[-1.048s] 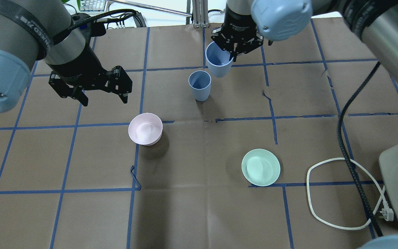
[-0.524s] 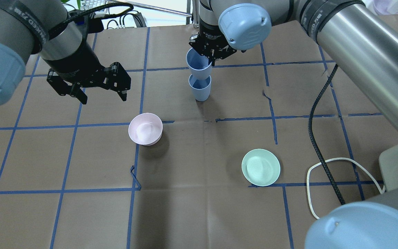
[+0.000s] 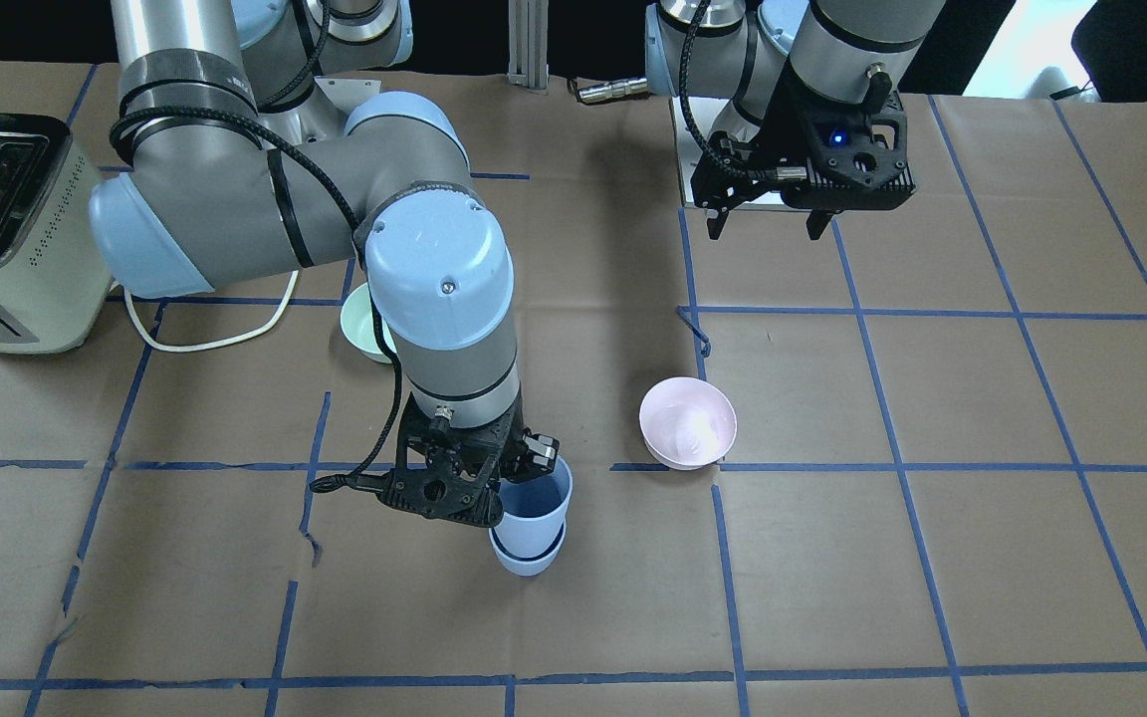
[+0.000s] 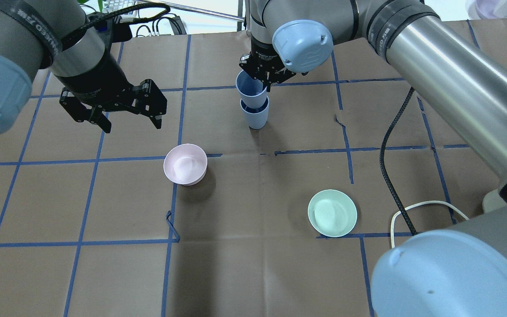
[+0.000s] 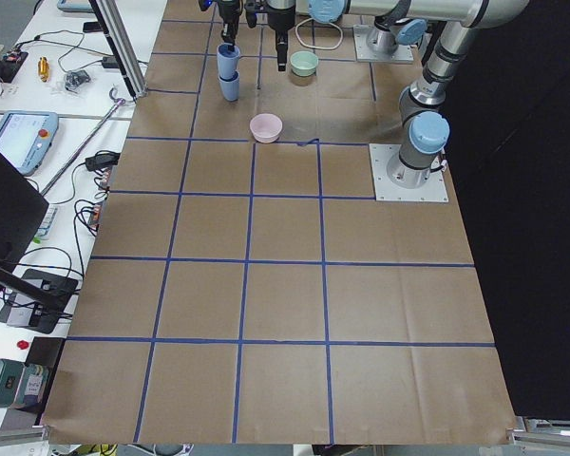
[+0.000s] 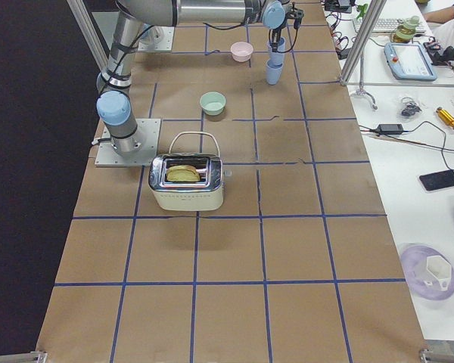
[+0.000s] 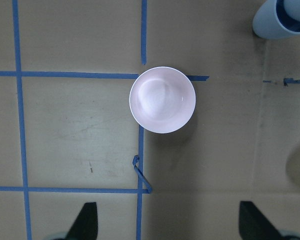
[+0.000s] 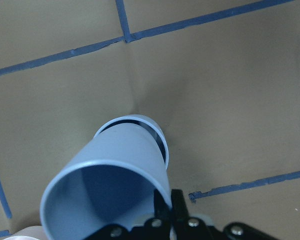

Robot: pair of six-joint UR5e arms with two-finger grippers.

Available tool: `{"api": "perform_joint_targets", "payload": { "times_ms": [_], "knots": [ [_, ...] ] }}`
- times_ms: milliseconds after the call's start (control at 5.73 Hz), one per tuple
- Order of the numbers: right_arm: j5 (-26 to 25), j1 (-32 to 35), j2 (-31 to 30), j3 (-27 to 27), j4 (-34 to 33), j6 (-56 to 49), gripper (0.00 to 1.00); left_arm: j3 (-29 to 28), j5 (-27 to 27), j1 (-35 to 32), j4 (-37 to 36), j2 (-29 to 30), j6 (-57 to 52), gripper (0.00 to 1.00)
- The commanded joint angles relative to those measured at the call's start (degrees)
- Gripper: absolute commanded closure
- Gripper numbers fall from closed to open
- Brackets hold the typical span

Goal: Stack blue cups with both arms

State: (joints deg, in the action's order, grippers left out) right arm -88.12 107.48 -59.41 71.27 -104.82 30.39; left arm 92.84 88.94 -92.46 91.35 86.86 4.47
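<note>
A pale pink bowl (image 4: 185, 164) and a mint-green bowl (image 4: 332, 213) sit upright, well apart, on the blue-taped brown paper table (image 4: 253, 273). Near the green one, a cream toaster (image 6: 186, 184) holds bread (image 6: 183, 173).

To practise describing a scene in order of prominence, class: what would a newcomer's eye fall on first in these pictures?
First, far centre in the overhead view: the right gripper holds the upper blue cup by its rim, partly nested in the lower blue cup. Next, the left gripper hangs open to their left, with the pink bowl nearer the camera.
</note>
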Motion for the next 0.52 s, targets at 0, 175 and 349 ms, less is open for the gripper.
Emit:
{"api": "perform_joint_targets", "payload": {
  "times_ms": [0,175,349],
  "knots": [
    [0.0,0.0,1.3,0.3,0.0,-1.1,0.91,0.0,0.0,0.0,0.1,0.0,0.1,0.01],
    [0.0,0.0,2.3,0.1,-0.2,-1.2,0.9,0.1,0.0,0.0,0.1,0.0,0.1,0.01],
    [0.0,0.0,2.6,-0.2,-1.0,-1.1,0.53,0.1,0.0,-0.1,0.1,0.1,0.2,0.01]
  ]
}}
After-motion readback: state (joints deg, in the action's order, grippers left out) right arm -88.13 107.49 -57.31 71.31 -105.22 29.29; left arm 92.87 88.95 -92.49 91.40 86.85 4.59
